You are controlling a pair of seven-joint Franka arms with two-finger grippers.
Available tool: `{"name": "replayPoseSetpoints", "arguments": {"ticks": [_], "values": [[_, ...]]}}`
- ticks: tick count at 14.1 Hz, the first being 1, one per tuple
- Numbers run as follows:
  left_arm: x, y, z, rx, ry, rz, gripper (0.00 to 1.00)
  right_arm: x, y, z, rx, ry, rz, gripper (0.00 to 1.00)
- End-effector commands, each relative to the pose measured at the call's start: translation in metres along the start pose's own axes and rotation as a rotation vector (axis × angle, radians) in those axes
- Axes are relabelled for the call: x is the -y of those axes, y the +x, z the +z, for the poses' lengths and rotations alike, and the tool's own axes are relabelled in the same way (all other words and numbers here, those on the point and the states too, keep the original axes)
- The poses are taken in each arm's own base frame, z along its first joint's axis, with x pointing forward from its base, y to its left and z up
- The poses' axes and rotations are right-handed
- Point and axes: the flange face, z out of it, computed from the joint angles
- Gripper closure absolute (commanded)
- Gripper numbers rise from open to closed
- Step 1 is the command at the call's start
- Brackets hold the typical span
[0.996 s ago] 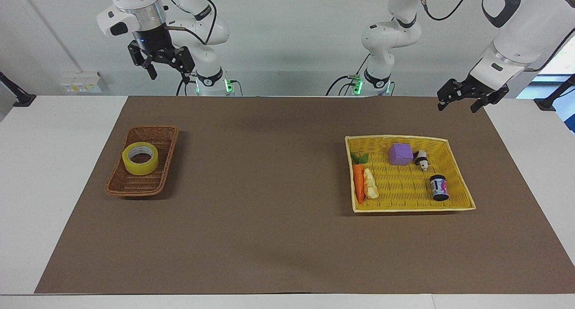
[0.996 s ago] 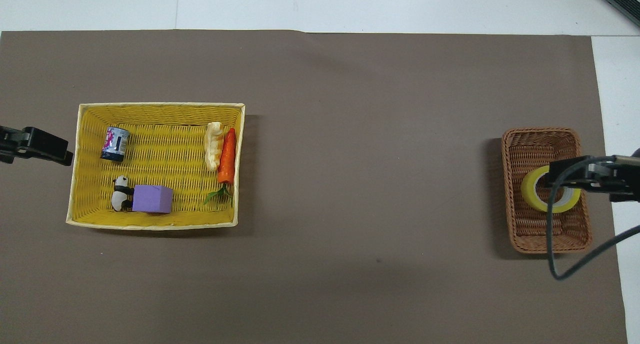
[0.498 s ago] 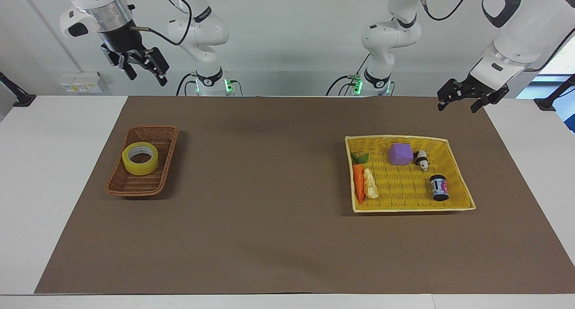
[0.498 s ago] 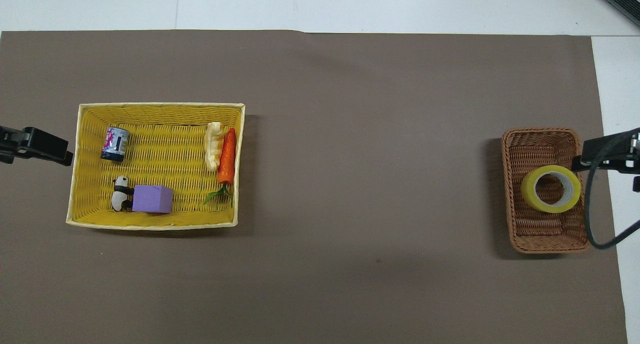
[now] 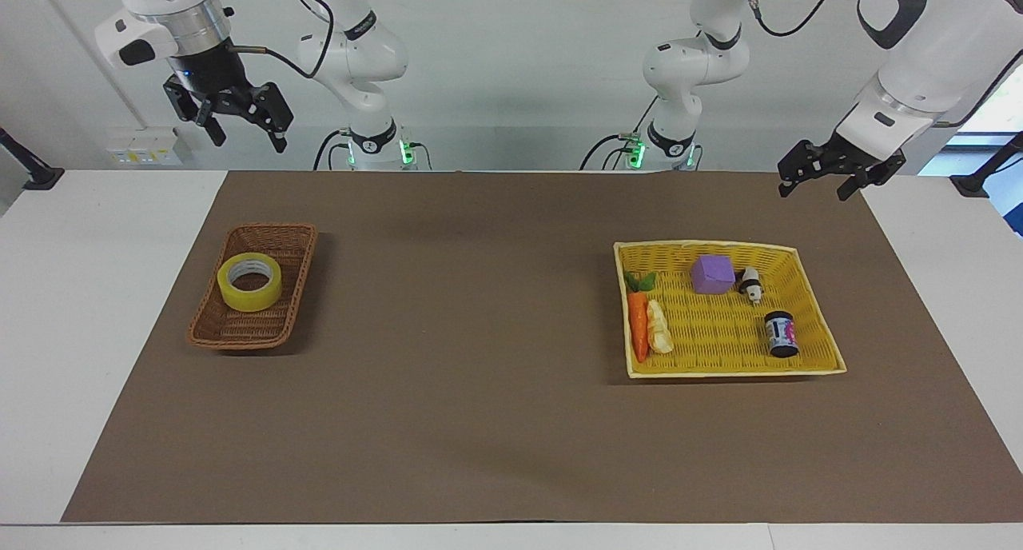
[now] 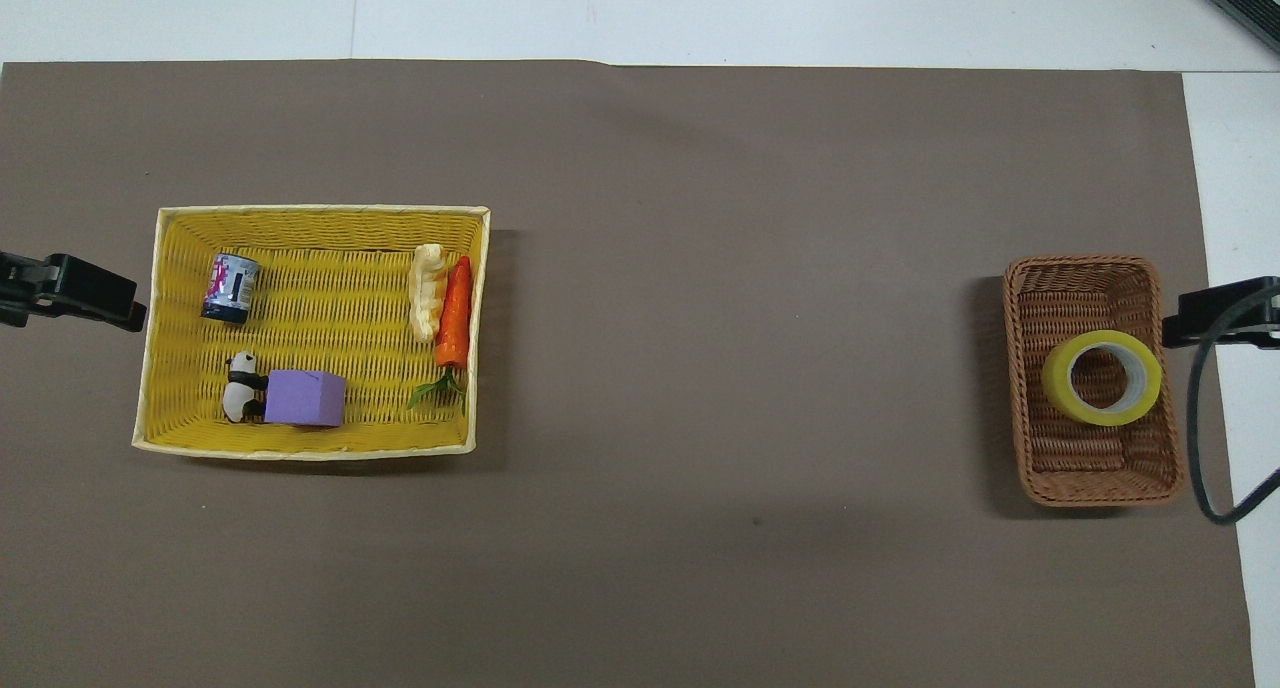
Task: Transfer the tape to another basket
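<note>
The tape (image 5: 249,281) lies flat in the brown wicker basket (image 5: 226,329), easy to take from above, while my right gripper (image 5: 237,122) and left gripper (image 5: 826,177) hang open, empty, raised.

right gripper (image 6: 1215,311): in the overhead view only a dark tip and a loop of cable showed at the picture's edge; the rest was cut off.
left gripper (image 6: 75,290): cut off the same way at the other edge of the overhead view.
panda figure (image 6: 240,386): partly hidden by the purple cube (image 6: 305,398).
can (image 5: 781,333): label print too small to read.
</note>
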Motion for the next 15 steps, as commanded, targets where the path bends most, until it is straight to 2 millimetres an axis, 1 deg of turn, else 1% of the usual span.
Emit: {"name": "replayPoseSetpoints", "arguments": {"ticks": [1,3,5,6,11,12,13,15], "values": [[0.002,0.001,-0.003,0.005,0.015,0.01,0.0,-0.002,-0.006,0.001,0.008,-0.018,-0.012,0.0],[0.002,0.001,-0.003,0.006,0.015,0.01,0.0,-0.002,-0.011,0.004,0.02,-0.019,-0.013,0.0],[0.002,0.001,-0.003,0.005,0.015,0.01,0.0,0.002,-0.026,0.012,0.035,-0.02,-0.015,0.0],[0.002,0.001,-0.004,0.005,0.015,0.01,0.0,0.004,-0.029,0.012,0.032,-0.02,-0.006,0.0],[0.002,0.001,-0.003,0.005,0.015,0.01,0.0,0.002,-0.02,0.01,0.021,-0.023,0.002,0.0],[0.002,0.001,-0.003,0.006,0.015,0.01,0.0,0.003,-0.019,0.006,0.012,-0.022,0.002,0.0],[0.002,0.001,-0.004,0.005,0.015,0.01,0.0,0.003,-0.016,0.008,0.016,-0.026,0.0,0.0],[0.002,0.001,-0.003,0.005,0.015,0.01,0.0,0.0,-0.012,0.004,0.017,-0.055,-0.016,0.0]]}}
